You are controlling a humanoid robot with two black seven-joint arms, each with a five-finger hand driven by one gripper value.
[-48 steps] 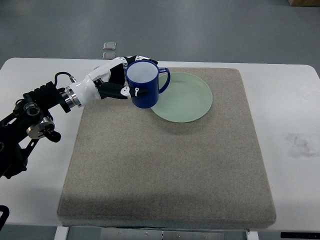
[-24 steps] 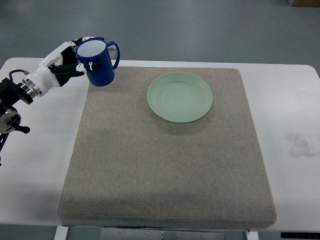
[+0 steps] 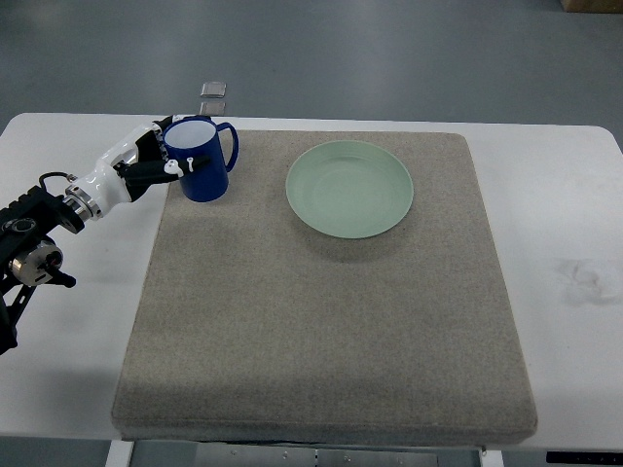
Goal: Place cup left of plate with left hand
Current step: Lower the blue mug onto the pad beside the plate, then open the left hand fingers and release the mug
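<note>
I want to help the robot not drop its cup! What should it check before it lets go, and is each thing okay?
1. Cup is left of the plate: ok.
2. Cup is clear of the plate, with a gap between them: ok.
3. Cup is upright, with its opening up: ok.
4. Cup rests fully on the mat: cannot tell; it sits at the mat's top left corner and its base is hard to see.
5. Left hand holds the cup: ok, fingers wrap its side.
6. Nothing stands close around the cup: ok.
</note>
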